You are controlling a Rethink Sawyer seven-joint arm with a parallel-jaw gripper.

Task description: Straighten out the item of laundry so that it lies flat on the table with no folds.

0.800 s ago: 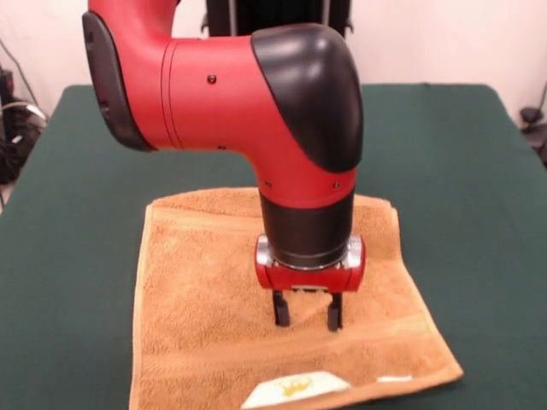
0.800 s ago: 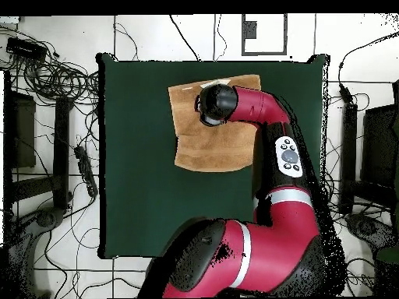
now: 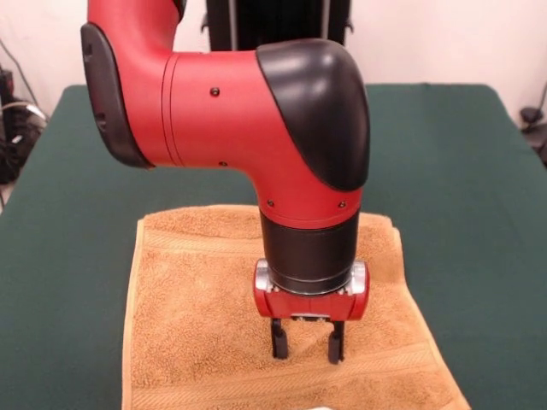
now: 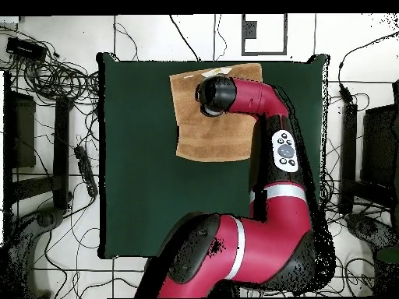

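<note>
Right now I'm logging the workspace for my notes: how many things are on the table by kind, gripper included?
Towel: 1, orange-tan, spread on the table
Gripper: 1, open, fingertips down at the towel
Total: 2

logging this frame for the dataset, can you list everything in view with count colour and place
towel: one, orange-tan, spread on the table's near part in the front view, under the gripper
table: one, dark green cloth, fills most of the front view and the middle of the overhead view
cables: many, black, on the floor beside the table in the overhead view
arm: one, red and black, reaching over the towel
gripper: one, black fingers apart, tips down at the towel
</note>
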